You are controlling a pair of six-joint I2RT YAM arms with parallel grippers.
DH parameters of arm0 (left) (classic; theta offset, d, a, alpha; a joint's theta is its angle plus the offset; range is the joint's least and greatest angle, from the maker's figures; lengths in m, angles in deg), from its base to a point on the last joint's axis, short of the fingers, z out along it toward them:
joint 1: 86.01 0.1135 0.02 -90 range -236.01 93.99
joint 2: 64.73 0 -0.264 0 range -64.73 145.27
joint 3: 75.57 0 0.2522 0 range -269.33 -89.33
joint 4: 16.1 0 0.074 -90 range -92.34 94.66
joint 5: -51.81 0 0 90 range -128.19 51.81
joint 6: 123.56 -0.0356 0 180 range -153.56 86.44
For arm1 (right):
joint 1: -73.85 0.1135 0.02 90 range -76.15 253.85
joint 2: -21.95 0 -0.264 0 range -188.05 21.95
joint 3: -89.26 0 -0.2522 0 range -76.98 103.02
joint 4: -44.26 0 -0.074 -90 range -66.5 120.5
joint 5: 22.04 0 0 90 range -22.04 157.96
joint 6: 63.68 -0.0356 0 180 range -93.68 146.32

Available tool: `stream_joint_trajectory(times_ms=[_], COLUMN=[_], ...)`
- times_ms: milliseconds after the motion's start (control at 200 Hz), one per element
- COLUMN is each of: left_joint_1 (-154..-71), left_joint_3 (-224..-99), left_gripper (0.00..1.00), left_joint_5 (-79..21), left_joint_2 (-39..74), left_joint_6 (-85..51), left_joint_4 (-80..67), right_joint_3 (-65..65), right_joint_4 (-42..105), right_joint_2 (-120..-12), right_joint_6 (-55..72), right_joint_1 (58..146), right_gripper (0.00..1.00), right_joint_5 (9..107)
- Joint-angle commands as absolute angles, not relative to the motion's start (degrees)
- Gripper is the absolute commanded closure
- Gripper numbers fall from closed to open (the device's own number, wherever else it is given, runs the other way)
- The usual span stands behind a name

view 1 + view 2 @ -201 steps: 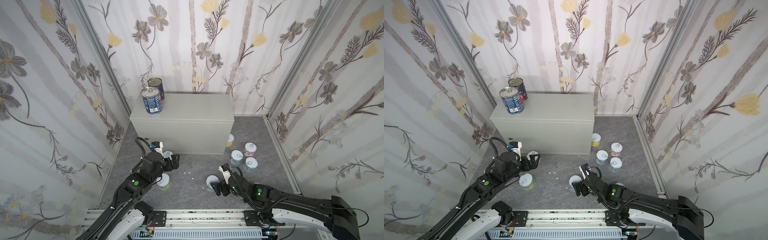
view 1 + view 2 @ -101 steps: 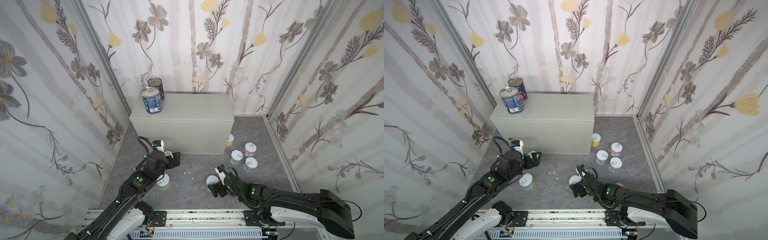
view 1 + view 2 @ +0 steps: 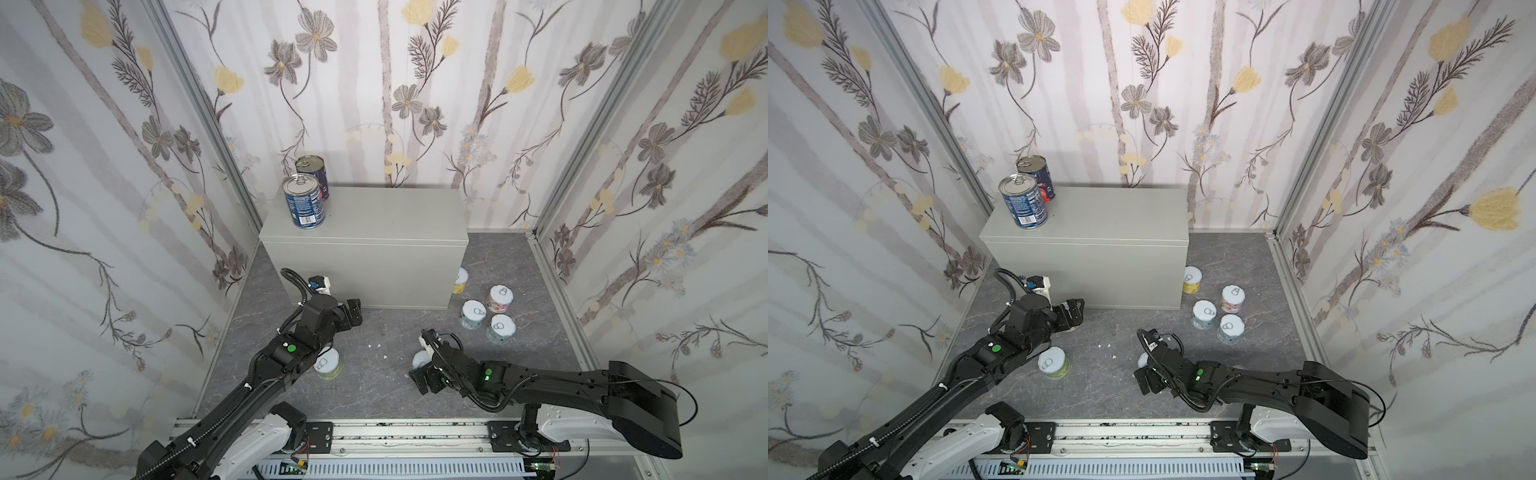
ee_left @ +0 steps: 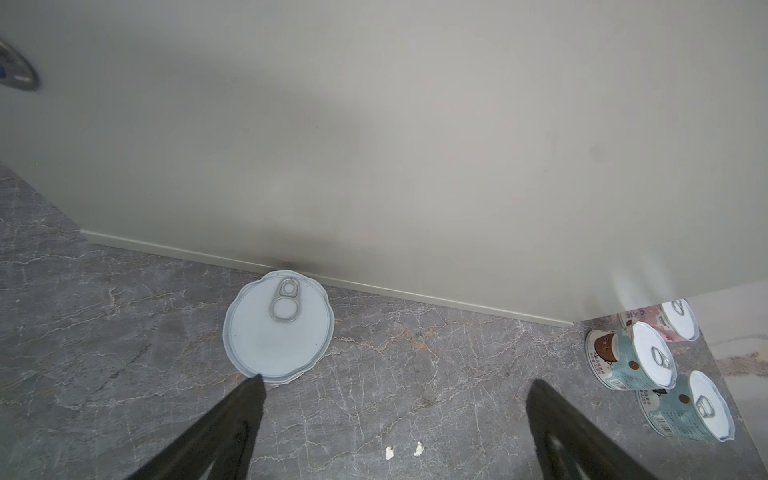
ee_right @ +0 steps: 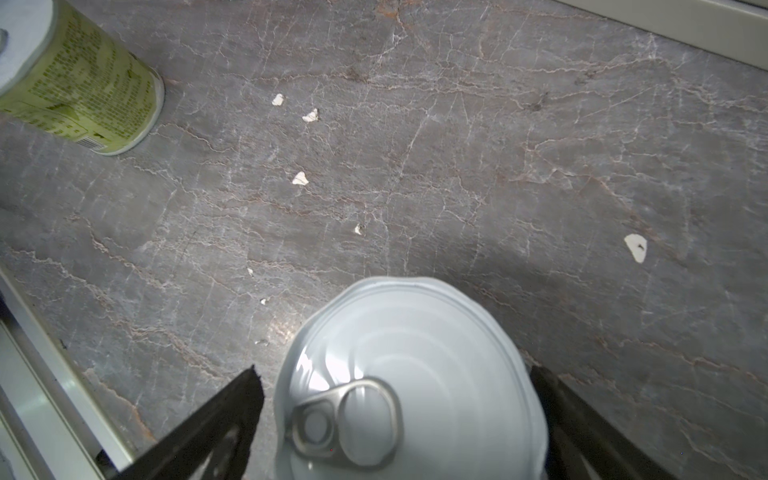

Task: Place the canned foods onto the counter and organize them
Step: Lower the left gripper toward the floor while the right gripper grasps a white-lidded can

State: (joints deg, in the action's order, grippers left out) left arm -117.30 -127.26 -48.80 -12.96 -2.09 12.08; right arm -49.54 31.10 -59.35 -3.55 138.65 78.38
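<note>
The grey counter (image 3: 386, 216) (image 3: 1108, 216) (image 4: 415, 124) carries two tall blue cans (image 3: 304, 201) (image 3: 1025, 201) at its left end. My left gripper (image 3: 354, 316) (image 3: 1076, 312) (image 4: 397, 380) is open low before the counter's front. A short can (image 4: 278, 324) stands against the counter's base just off one fingertip. My right gripper (image 3: 417, 369) (image 3: 1142, 370) (image 5: 395, 370) is open astride another short can (image 3: 420, 358) (image 5: 411, 390), whose pull-tab lid fills the gap. A green-labelled can (image 3: 328, 363) (image 3: 1052, 363) (image 5: 83, 83) stands beside the left arm.
Several short cans (image 3: 473, 313) (image 3: 1204, 313) (image 4: 631, 357) cluster on the marbled floor right of the counter, one yellow can (image 3: 461, 280) at its corner. A round lock (image 4: 16, 70) sits on the counter front. Flowered walls close three sides and a metal rail (image 3: 415, 432) runs along the near edge.
The left gripper has edged forward toward the counter's base. The right gripper has slid left over its short can. Both have stayed open.
</note>
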Motion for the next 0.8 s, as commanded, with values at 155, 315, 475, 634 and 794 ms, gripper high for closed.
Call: stream_joint_trajectory(times_ms=[155,315,475,634,794], left_joint_1=[-117.30,-117.30,-117.30,-117.30,-117.30], left_joint_3=[-128.09,-128.00,-128.00,-128.00,-128.65], left_gripper=[0.00,0.00,0.00,0.00,0.00], left_joint_5=[-49.02,-48.47,-48.03,-46.51,-43.73], left_joint_2=[-12.01,-12.81,-13.99,-15.26,-16.49], left_joint_6=[-2.53,-2.97,-3.49,-3.89,-4.81], left_joint_4=[9.80,9.62,9.62,9.70,10.03], right_joint_3=[-46.21,-45.48,-45.35,-44.20,-41.67], right_joint_4=[32.22,31.78,31.04,28.61,25.22], right_joint_2=[-65.06,-66.21,-65.39,-63.41,-61.11], right_joint_6=[-2.47,-2.32,-2.40,-2.37,-2.22], right_joint_1=[138.63,138.63,138.78,139.75,140.51], right_gripper=[0.02,0.11,0.20,0.28,0.36], right_joint_5=[76.67,76.54,77.22,80.15,81.38])
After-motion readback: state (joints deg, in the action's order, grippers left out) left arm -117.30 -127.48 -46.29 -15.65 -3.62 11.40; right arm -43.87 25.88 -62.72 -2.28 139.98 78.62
